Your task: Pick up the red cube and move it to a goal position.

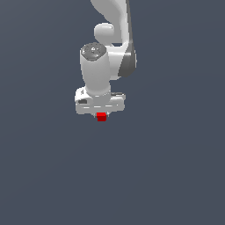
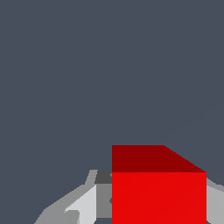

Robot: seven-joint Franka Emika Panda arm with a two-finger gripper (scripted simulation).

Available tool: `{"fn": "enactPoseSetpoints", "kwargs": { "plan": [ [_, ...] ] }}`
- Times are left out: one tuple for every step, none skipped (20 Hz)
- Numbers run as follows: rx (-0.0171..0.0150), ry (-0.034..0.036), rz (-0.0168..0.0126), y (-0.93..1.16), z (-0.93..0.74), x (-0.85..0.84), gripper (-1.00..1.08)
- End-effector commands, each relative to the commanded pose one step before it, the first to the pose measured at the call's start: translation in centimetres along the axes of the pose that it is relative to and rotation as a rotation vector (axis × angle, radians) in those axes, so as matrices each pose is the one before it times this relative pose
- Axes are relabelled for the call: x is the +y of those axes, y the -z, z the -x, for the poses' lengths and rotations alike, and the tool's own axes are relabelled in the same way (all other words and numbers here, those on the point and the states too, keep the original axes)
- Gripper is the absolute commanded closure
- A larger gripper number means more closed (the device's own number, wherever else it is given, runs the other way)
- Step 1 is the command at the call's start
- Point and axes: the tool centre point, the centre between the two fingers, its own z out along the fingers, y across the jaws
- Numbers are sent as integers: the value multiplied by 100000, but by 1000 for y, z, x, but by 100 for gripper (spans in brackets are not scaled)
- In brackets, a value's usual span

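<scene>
Exterior view: white end effector (image 1: 101, 115) points down, small bright red plain cube (image 1: 101, 117) just under its body, centred. Wrist view: grey fingers (image 2: 83, 205) flank the red cube (image 2: 158, 197), closed on it.

Exterior view: the arm (image 1: 110, 39) descends from the upper edge, the claw (image 1: 100, 112) at its lower end, near the middle of the frame. The cube (image 1: 101, 117) sits directly beneath the claw body, touching it, slightly toward the exterior view's right of the claw's centre. Wrist view: the cube (image 2: 158, 192) lies between the claw's fingers (image 2: 83, 205), one on either side, close against it.
</scene>
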Motion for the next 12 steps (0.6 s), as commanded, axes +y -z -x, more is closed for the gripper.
{"fn": "enactPoseSetpoints", "kwargs": {
  "plan": [
    [-60, 35, -24, 1937, 452, 374, 108],
    [0, 0, 0, 646, 129, 133, 108],
    [0, 0, 0, 590, 114, 122, 108],
    [0, 0, 0, 532, 98, 112, 108],
    [0, 0, 0, 472, 82, 101, 108],
    [0, 0, 0, 410, 66, 89, 108],
    [0, 0, 0, 345, 50, 77, 108],
    [0, 0, 0, 279, 35, 64, 108],
    [0, 0, 0, 213, 22, 51, 108],
    [0, 0, 0, 150, 13, 37, 108],
    [0, 0, 0, 88, 6, 22, 108],
    [0, 0, 0, 29, 2, 7, 108]
  ]
}}
